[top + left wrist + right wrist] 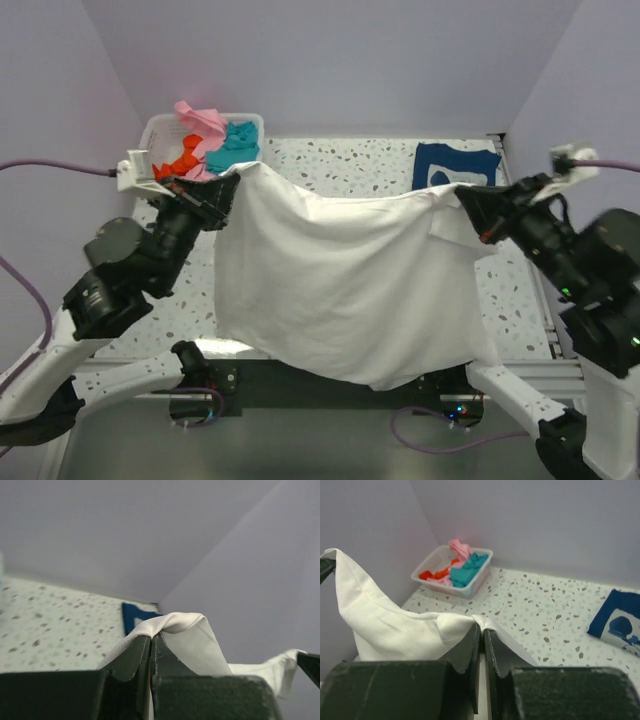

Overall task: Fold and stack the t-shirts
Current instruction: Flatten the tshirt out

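Note:
The white t-shirt (340, 280) hangs spread in the air between both grippers, its lower edge drooping over the table's near edge. My left gripper (225, 185) is shut on its left top corner (172, 622). My right gripper (465, 195) is shut on its right top corner (455, 625). The navy t-shirt with a white print (455, 163) lies folded flat at the back right, and also shows in the right wrist view (620, 622) and the left wrist view (135, 617). Pink (200, 120), teal (235, 145) and orange (180, 160) t-shirts lie crumpled in the basket.
A white slotted plastic basket (160, 128) stands at the back left corner, also in the right wrist view (430, 567). The speckled tabletop (350, 165) is walled in by lavender panels on three sides. A metal rail runs along the near edge.

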